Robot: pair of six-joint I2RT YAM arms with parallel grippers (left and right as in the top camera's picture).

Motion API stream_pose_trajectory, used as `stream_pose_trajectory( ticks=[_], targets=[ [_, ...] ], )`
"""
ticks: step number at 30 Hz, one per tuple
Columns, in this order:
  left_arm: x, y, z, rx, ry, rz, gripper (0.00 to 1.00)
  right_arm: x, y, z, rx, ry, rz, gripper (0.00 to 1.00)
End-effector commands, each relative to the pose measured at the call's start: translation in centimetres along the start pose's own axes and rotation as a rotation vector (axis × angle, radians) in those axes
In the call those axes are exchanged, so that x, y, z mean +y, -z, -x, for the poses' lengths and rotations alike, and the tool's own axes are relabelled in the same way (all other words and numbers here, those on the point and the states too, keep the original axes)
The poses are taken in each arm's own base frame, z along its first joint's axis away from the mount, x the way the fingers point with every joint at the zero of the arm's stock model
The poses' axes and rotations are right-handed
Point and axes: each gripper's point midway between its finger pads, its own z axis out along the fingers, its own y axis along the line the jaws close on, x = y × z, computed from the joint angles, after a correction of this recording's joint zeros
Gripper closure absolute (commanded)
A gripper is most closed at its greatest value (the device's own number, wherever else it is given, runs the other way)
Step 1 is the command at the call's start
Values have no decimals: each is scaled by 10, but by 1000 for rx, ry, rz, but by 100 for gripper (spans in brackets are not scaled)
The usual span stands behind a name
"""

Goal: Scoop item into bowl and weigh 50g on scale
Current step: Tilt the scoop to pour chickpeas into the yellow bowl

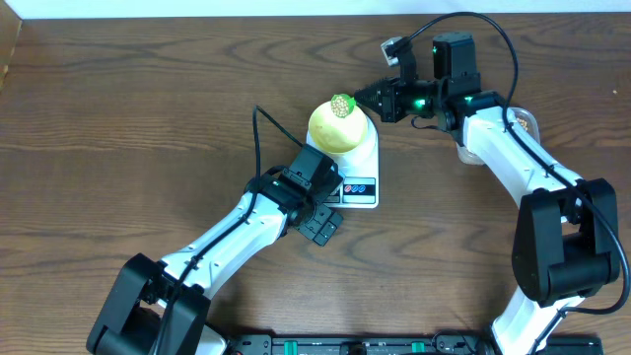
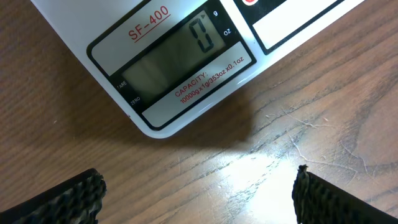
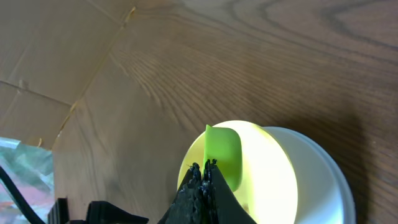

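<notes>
Pour step: right gripper (image 1: 368, 97) held clenched on green scoop (image 3: 224, 149) of beans (image 1: 342, 103) over yellow bowl (image 1: 330, 130), scale (image 1: 361, 187) read 0, left gripper (image 2: 198, 190) sat released; next move likely needed slow tipping toward 50 g

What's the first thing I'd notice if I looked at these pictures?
The bright yellow bowl sits on the white scale in the middle of the brown table, and the right gripper holds a green scoop right over it. Close up, the scale's display shows a big 0, with the left gripper open just in front of it.
</notes>
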Motion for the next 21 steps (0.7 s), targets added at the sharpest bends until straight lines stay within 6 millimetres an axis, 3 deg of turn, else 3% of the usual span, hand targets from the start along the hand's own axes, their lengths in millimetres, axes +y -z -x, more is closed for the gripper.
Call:
stream_pose_trajectory(
  ticks=[1,11,21],
  targets=[
    [0,-2,-3,13,-8,1,2,5,2,8,-15,57,-1,99],
    [0,-2,-3,13,-8,1,2,13,11,13,-13,179,-113,99],
    [0,-2,-3,13,-8,1,2,35,20,25,-18,461,-228,99]
  ],
)
